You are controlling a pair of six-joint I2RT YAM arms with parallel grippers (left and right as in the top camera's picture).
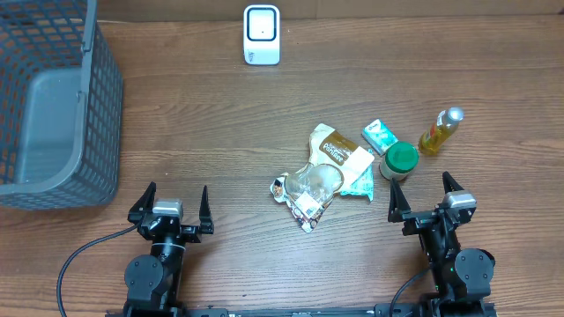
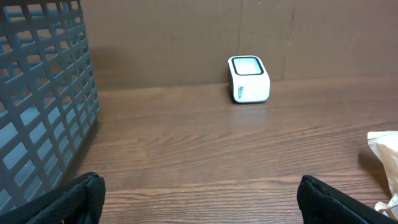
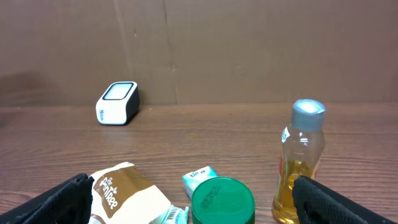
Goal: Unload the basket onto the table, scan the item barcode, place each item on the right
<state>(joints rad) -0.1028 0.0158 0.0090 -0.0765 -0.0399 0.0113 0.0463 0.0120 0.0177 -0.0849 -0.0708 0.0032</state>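
Observation:
A white barcode scanner (image 1: pixel 262 35) stands at the table's far edge, also in the left wrist view as the scanner (image 2: pixel 249 79) and the right wrist view as the scanner (image 3: pixel 117 103). Items lie right of centre: a brown-and-white pouch (image 1: pixel 339 151), a clear crinkled packet (image 1: pixel 308 189), a teal box (image 1: pixel 380 136), a green-lidded jar (image 1: pixel 399 161) and a yellow bottle (image 1: pixel 440 131). My left gripper (image 1: pixel 172 209) is open near the front edge, far from them. My right gripper (image 1: pixel 426 202) is open just in front of the jar (image 3: pixel 222 200) and bottle (image 3: pixel 300 163).
A dark grey mesh basket (image 1: pixel 53 97) fills the far left corner; its wall (image 2: pixel 43 106) looms left in the left wrist view. A brown wall backs the table behind the scanner.

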